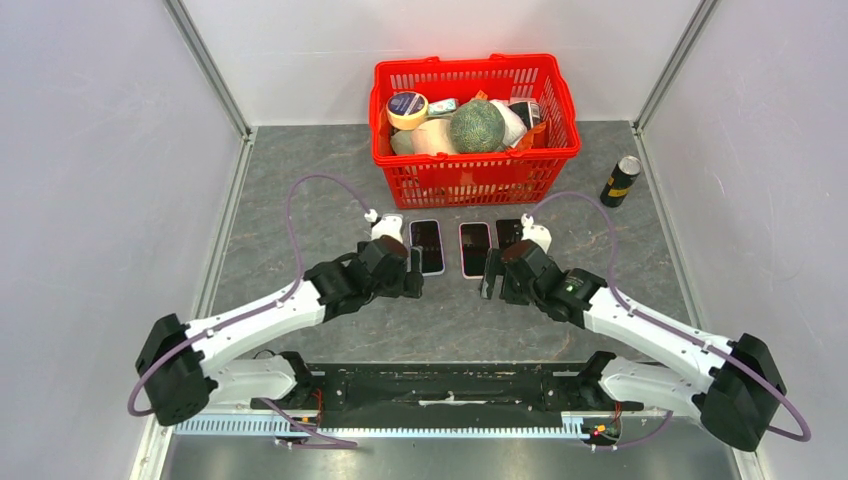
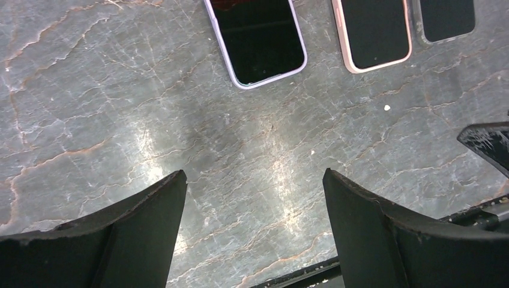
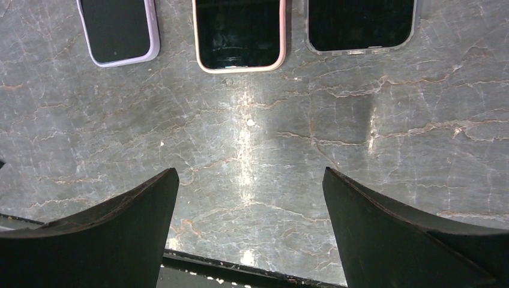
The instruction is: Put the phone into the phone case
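Three flat black-faced slabs lie side by side on the grey marble table in front of the basket. One has a lilac rim [image 1: 427, 245] [image 2: 258, 36] [image 3: 117, 30], one a pink rim [image 1: 475, 249] [image 2: 375, 33] [image 3: 240, 33], and one a clear rim [image 1: 508, 233] [image 2: 447, 18] [image 3: 360, 24]. Which is the phone and which the phone case I cannot tell. My left gripper [image 1: 412, 272] [image 2: 255, 174] hovers open just short of the lilac one, over bare table. My right gripper [image 1: 492, 275] [image 3: 251, 171] is open just short of the pink one, holding nothing.
A red basket [image 1: 470, 180] full of groceries stands behind the slabs. A black and yellow can [image 1: 620, 180] stands at the back right. White walls close in the table on both sides. The black base rail [image 1: 450, 385] runs along the near edge.
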Available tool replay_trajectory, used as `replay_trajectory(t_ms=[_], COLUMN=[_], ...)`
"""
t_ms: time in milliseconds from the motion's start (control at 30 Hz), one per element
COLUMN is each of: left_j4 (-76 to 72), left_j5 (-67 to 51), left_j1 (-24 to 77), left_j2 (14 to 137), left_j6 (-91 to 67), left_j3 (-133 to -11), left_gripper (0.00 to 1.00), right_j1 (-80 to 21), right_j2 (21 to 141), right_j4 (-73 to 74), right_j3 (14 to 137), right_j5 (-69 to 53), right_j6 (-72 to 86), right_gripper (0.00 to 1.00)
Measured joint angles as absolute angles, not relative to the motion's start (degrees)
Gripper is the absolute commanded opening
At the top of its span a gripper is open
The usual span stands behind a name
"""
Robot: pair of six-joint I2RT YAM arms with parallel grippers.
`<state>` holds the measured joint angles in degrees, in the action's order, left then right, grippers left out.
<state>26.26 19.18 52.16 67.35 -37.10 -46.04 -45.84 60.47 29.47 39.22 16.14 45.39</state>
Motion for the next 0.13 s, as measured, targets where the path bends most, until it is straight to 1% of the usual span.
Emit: replay_trajectory(t_ms=[133], left_j4=[26.7], left_j5=[19.6], left_j1=[52.2], left_j2=[63.1], left_j6=[-37.3], left_j3=[-44.6], left_gripper=[0.9], right_j1=[-45.6], right_j2=[61.3], right_j4=[29.2], right_j3=[39.6], right_j5=[16.8], right_j6=[45.4], right_gripper=[0.97])
